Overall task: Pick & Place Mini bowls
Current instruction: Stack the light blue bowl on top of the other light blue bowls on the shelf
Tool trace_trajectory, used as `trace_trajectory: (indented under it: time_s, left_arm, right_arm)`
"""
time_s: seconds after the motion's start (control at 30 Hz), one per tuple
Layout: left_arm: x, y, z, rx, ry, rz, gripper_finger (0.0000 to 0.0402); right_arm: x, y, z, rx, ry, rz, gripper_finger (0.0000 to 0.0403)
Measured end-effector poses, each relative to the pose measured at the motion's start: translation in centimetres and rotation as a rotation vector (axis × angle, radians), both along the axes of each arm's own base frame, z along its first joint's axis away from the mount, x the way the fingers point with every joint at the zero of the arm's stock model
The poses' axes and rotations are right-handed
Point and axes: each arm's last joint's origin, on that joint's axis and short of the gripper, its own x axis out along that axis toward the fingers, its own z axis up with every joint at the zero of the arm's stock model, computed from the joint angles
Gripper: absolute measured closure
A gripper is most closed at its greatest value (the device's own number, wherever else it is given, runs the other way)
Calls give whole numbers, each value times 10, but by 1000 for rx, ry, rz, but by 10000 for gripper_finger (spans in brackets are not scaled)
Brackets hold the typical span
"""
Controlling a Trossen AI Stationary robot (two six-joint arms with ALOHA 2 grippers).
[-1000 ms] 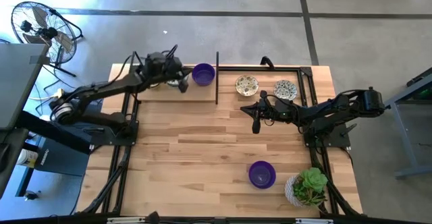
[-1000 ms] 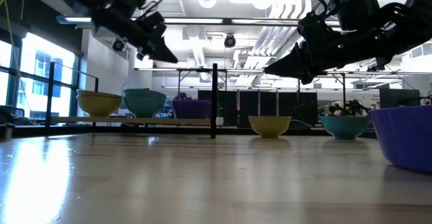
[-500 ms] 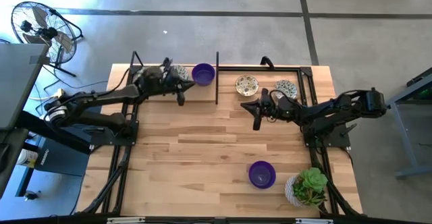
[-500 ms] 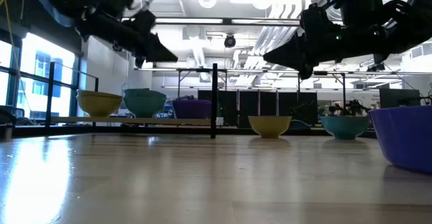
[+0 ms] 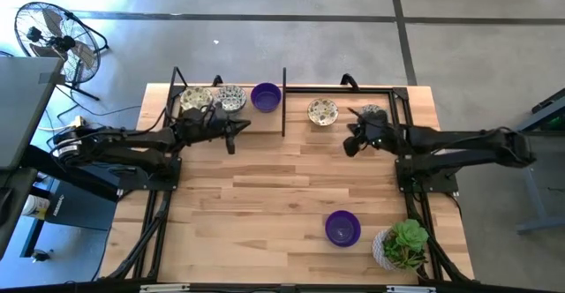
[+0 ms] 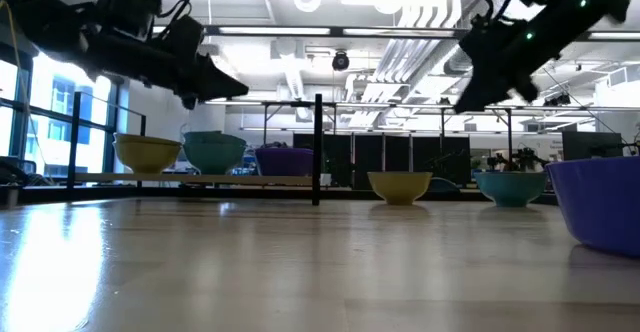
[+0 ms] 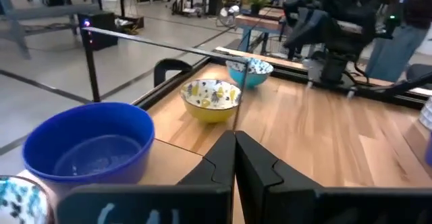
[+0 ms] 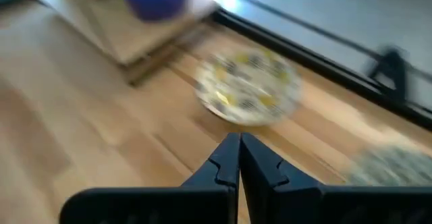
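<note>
Left gripper closed, empty, near 3 bowls on raised board; right gripper closed, empty, beside speckled bowl, likely next pick

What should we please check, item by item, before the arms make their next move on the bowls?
1. Left tool empty and shut, raised above the table in front of the shelf: ok.
2. Right tool empty and shut, near the two patterned bowls: ok, but must open before any grasp.
3. Shelf holds three bowls, the purple one at its inner end: ok.
4. Patterned bowls and upright at the table's back edge: ok.
5. Purple bowl upright beside the plant, apart from it: ok.
6. Free space left on the shelf: cannot tell.
</note>
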Motion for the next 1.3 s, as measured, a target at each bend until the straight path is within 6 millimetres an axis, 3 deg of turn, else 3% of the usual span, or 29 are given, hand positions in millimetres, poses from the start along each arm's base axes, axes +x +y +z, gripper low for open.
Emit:
trace_trajectory:
  time_s: [0.17, 0.37, 0.6, 0.73, 1.1, 1.3]
  left_arm:
    - [-4, -2, -8, -6, 9, 0, 401]
    - [-6, -3, -13, -17, 24, -14, 401]
    - [-6, -4, -15, -38, 23, -39, 401]
    - [-6, -6, -15, -40, 24, -93, 401]
    - [-6, -8, -16, -56, 28, -167, 401]
    - [-6, -8, -17, -61, 36, -171, 401]
  right_arm:
    - [-16, -8, 6, 115, 183, -170, 378]
    - [-22, -20, -8, 260, 337, -255, 306]
    - [-49, -35, -15, 452, 284, -692, 248]
    - [-59, -45, -19, 477, 216, -838, 228]
    - [-77, -73, -42, 449, 97, -965, 224]
    - [-88, -80, -61, 500, 36, -966, 258]
